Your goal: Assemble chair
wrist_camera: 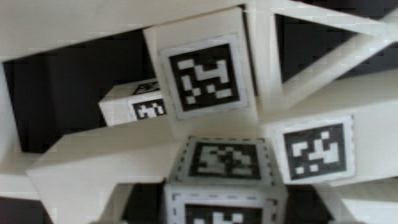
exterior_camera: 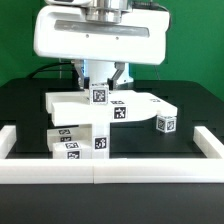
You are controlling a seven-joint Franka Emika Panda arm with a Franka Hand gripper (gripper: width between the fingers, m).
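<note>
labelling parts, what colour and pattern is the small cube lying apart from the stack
Matte white cube bearing square black-and-white coded tags; clearest in the exterior view.

The arm hangs straight down at the scene's middle, its gripper low, jaws pointing downward and slightly spread.

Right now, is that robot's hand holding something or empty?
Hand: closed on the small tagged white block, held upright on the flat white slab.

Parts: white chair parts fill view, close up, overlapping.
Tags: coded tags on several faces, some tilted.
Background: black surface behind.
Focus: slightly blurred.
</note>
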